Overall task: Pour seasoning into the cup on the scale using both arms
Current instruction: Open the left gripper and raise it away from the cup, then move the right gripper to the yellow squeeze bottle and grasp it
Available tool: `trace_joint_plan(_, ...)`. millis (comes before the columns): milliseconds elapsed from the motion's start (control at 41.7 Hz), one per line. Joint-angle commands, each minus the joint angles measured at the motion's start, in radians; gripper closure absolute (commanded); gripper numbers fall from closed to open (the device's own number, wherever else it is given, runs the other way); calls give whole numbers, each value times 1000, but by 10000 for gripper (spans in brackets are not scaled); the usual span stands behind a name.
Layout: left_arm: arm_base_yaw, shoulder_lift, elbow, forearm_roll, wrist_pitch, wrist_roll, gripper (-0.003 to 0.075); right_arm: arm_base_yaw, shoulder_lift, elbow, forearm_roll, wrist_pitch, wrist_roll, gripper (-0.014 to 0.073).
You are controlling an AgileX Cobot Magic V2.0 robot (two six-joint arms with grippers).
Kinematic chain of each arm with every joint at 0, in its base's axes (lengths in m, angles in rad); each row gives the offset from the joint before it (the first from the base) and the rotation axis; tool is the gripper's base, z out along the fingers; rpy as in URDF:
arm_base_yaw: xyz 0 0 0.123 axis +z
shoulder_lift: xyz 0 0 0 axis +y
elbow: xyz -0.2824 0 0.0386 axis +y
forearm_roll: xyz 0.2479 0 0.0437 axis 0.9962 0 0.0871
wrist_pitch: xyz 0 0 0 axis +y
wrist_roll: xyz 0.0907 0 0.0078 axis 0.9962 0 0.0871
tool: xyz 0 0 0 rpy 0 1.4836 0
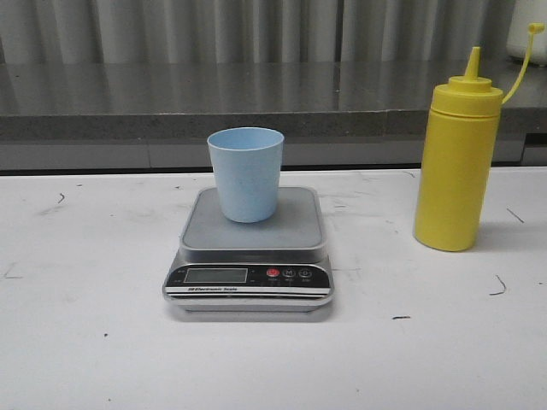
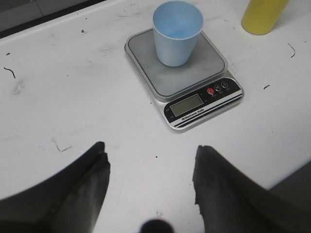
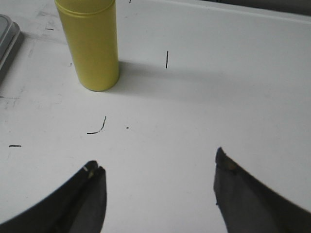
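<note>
Front view: one cup point(image 1: 246, 174) on one scale point(image 1: 249, 252), one seasoning point(image 1: 455, 164) right; left end effector point(image 2: 150, 174), right end effector point(image 3: 158, 182) both part open

in the right wrist view the tall yellow plastic squeeze bottle point(image 3: 88, 43) is cut off at the top edge, its nozzle unseen, and only a corner of the flat grey digital scale point(image 3: 7, 41) shows at the upper left. the left wrist view clips the bottle at the upper right. the scale's lcd digits are too small to read in the front view.
</note>
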Motion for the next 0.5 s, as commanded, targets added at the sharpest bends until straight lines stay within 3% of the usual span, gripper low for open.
trace_joint_plan(0,-9,-35,-8,-9,-77,0,334,-5,5,-34,-10,-60,-10,96)
trace_joint_plan(360,-9,-36,-8,-9,-74,0,334,-5,7,-34,-10,-81,-10,94)
trace_joint_plan(480,-9,-36,-8,-9,-74,0,334,-5,13,-34,-10,-115,-10,17)
